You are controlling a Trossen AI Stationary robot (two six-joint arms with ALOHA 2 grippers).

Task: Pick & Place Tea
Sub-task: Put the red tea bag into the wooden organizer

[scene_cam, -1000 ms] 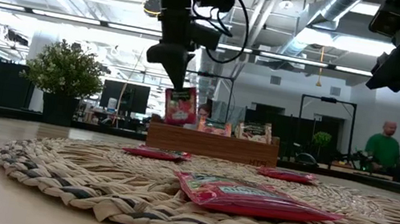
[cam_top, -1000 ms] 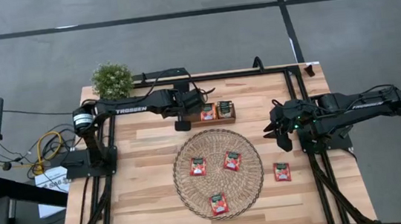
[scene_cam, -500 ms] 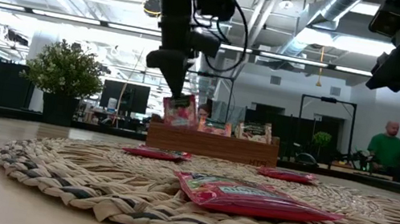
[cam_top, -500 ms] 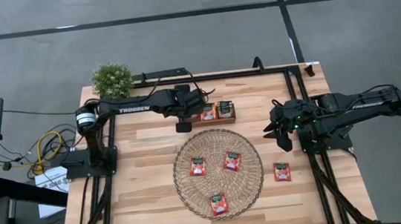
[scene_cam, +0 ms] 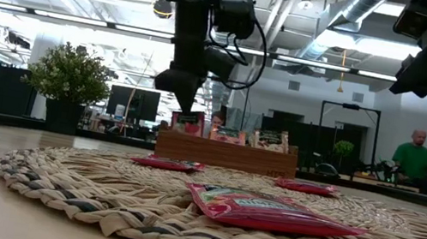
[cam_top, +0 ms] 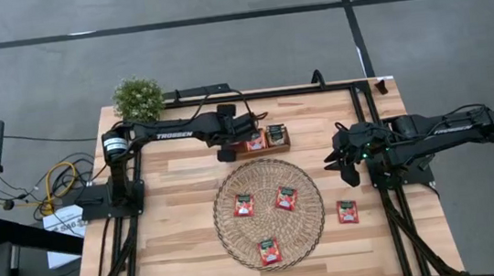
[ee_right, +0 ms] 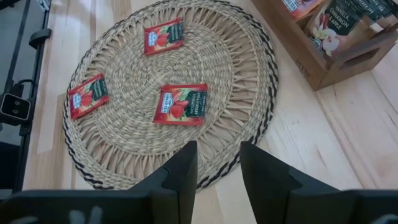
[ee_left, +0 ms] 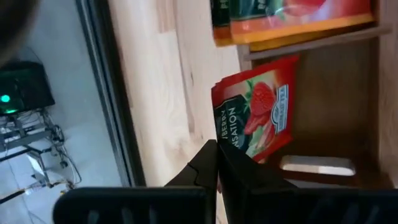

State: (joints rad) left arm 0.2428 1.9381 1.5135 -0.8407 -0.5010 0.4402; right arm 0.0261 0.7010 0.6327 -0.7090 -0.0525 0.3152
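Note:
My left gripper [cam_top: 232, 140] is shut on a red tea sachet [ee_left: 256, 112] over the left compartment of the brown wooden tray [cam_top: 278, 148]. In the low view the sachet [scene_cam: 190, 121] stands upright with its lower part behind the tray's front wall [scene_cam: 225, 154]. More sachets stand in the tray's other compartments [cam_top: 267, 136]. Three red sachets [cam_top: 243, 205] [cam_top: 285, 197] [cam_top: 269, 250] lie flat on the round woven mat [cam_top: 230, 236], and one [cam_top: 348, 211] lies on the table to the mat's right. My right gripper [ee_right: 217, 165] hangs open above the table's right side, nothing between its fingers. My left gripper pinches the sachet's upper edge [ee_left: 229, 144] between its two shut fingers. The fingers [scene_cam: 180, 88] slant down from the table's left. The sachet hangs below them, upright, its lower end inside the tray's left compartment; whether it rests on the floor, I cannot tell.
A potted plant [cam_top: 139, 98] stands at the table's far left corner. The black frame rails [cam_top: 394, 224] run along both sides. People [scene_cam: 410, 157] are in the room far beyond the table. Bare wood lies between the mat and the left rail.
My left gripper has sunk and reached a little toward the tray, still shut on the sachet. The sachet, which hung clear above the tray, has gone down into the left compartment and stays upright.

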